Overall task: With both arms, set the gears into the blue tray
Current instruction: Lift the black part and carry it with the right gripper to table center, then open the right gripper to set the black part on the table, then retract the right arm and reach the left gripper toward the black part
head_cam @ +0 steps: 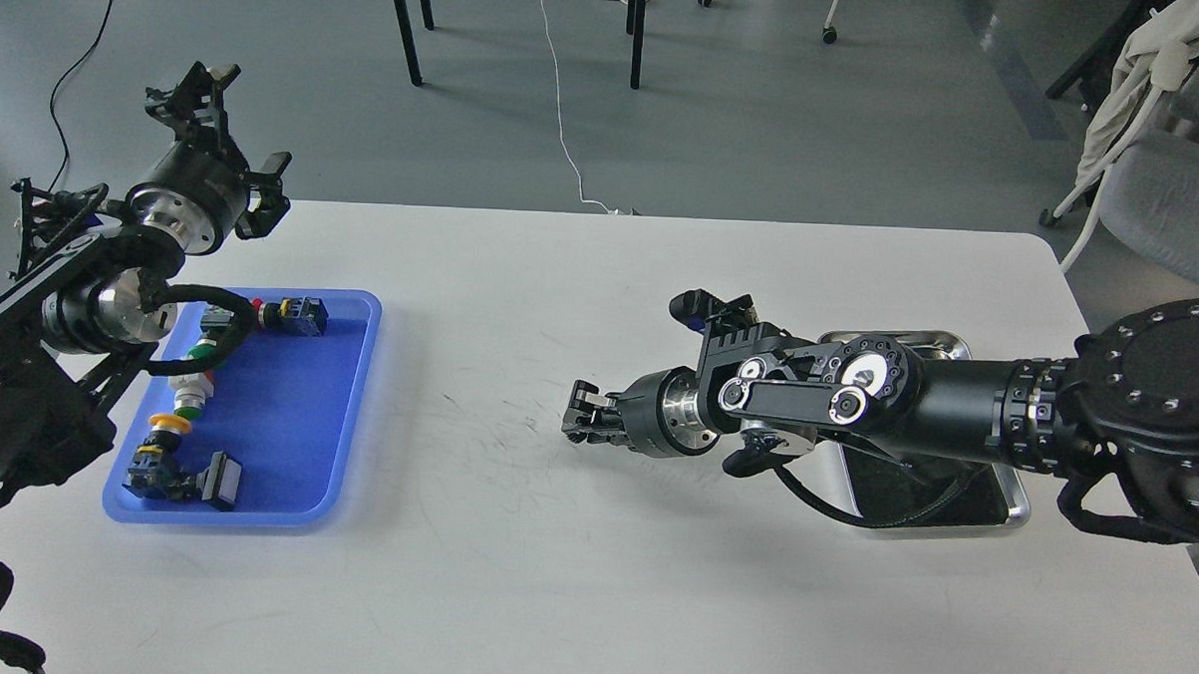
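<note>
1. Chiefly, the blue tray [288, 406] is seen lying flat near the left edge of the white table [572, 565], with button switches [184, 392] strung along its left side and far rim – red, green and yellow caps are visible; bare blue floor is left in its right half.
2. No gears can be made out in the head view; whether any lie in the trays or between fingers cannot be told.
3. The left hand [223, 129] is held high beyond the table's far left corner, over the grey floor, its clawed fingers spread well apart and nothing seen between them. A black cable [210, 348] of that arm is draped over the tray's far left part.
4. The right hand [582, 416] is reached out low over the table's middle, pointing toward the blue tray yet well apart from it; its fingers are small and dark, so their opening and any hold cannot be told.
5. A shiny steel tray [938, 489] is partly covered by the right arm near the right edge.
6. Between the right hand and the blue tray only scuffed white surface is found – the near half of the table is likewise bare.
7. Chair legs [411, 31] and cords are seen on the floor beyond the far edge.
</note>
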